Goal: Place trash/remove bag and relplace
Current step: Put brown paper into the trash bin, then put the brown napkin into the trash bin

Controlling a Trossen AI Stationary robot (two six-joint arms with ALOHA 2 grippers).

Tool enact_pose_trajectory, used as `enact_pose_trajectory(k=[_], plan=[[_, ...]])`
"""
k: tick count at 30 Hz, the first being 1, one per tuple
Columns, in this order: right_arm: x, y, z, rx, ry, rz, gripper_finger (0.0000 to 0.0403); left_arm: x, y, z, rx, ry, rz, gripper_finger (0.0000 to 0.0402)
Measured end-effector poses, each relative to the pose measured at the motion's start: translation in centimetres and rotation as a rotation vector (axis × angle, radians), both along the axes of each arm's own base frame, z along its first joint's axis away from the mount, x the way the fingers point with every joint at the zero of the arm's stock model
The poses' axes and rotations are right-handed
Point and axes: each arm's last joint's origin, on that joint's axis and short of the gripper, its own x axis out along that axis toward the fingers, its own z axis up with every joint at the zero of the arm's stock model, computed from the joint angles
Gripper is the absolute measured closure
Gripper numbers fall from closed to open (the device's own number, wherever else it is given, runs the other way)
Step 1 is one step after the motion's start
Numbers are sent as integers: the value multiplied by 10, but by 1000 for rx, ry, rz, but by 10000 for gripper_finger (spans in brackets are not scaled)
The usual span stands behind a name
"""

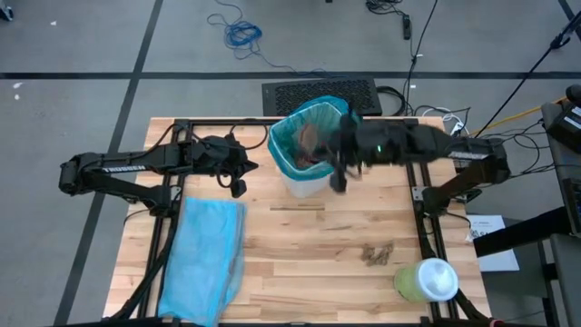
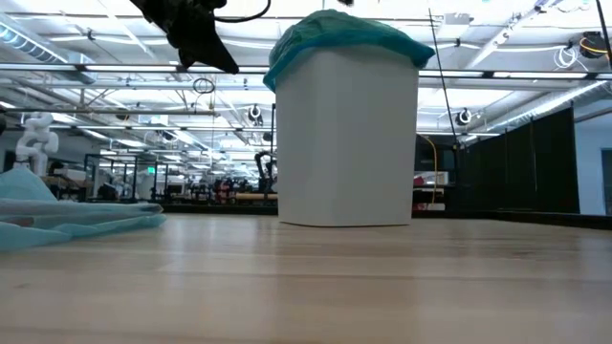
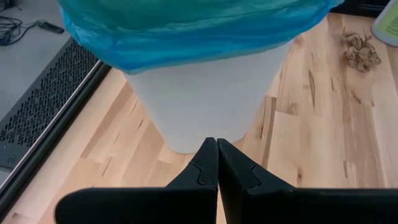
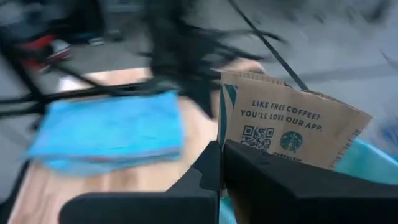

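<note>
A white bin (image 1: pixel 307 173) stands at the table's far middle, lined with the teal-green bag (image 1: pixel 304 136), whose rim folds over the bin's top (image 3: pixel 186 31). My right gripper (image 4: pixel 221 158) hovers over the bin's right rim (image 1: pixel 339 177), shut on a piece of trash, a printed brown paper sleeve (image 4: pixel 292 134). My left gripper (image 3: pixel 217 155) is shut and holds nothing, just left of the bin (image 1: pixel 238 177) and above the table (image 2: pixel 196 33). More brown trash scraps (image 1: pixel 377 252) lie on the table's near right. The sky-blue replacement bag (image 1: pixel 204 259) lies flat at the near left. My right gripper pinches the brown paper sleeve by its lower edge (image 4: pixel 233 146) between its two shut fingers. The sleeve stands up past the fingertips with its printed face toward the wrist camera. It is lifted clear of the table, over the teal bag (image 4: pixel 373 165).
A pale-green container with a white top (image 1: pixel 427 280) stands at the table's near right corner. A black perforated panel (image 1: pixel 320 94) lies beyond the far edge behind the bin. Bare wood (image 1: pixel 309 263) shows between the blue bag and the scraps.
</note>
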Motion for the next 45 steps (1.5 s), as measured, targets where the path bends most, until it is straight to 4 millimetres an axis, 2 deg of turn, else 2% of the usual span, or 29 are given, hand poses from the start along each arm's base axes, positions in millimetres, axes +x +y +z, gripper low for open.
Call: enact_pose_trajectory(k=[4, 8, 15, 19, 22, 26, 30, 34, 38, 41, 45], plan=[[-6, -33, -9, 110, 85, -133, 401, 0, 0, 0, -2, 0, 2, 397], [-4, -53, -19, 180, 150, -144, 380, 0, 0, 0, -2, 0, 1, 397], [1, -67, -23, 133, 162, -131, 284, 1, 0, 2, 4, -26, 2, 397], [-3, -65, -23, 130, 194, -60, 230, 1, 0, 1, 2, -17, 2, 397], [-12, -51, -25, 208, 256, 99, 224, 0, 0, 1, 0, -6, 2, 397], [-25, -19, -32, 262, 416, 222, 256, -1, 0, -2, -5, 19, 3, 397], [-36, 17, -39, 315, 569, 257, 287, -1, 0, -2, -4, 20, 4, 397], [-48, 48, -48, 296, 679, 160, 290, -1, 0, -1, -5, 16, 5, 397], [-58, 71, -64, 337, 763, 10, 272, -1, 0, -1, -25, 10, 20, 397], [-63, 87, -87, 383, 829, -74, 248, -1, -2, -1, -36, 8, 20, 397], [-65, 102, -129, 404, 897, -160, 207, 0, -4, -1, -37, 7, 9, 397]])
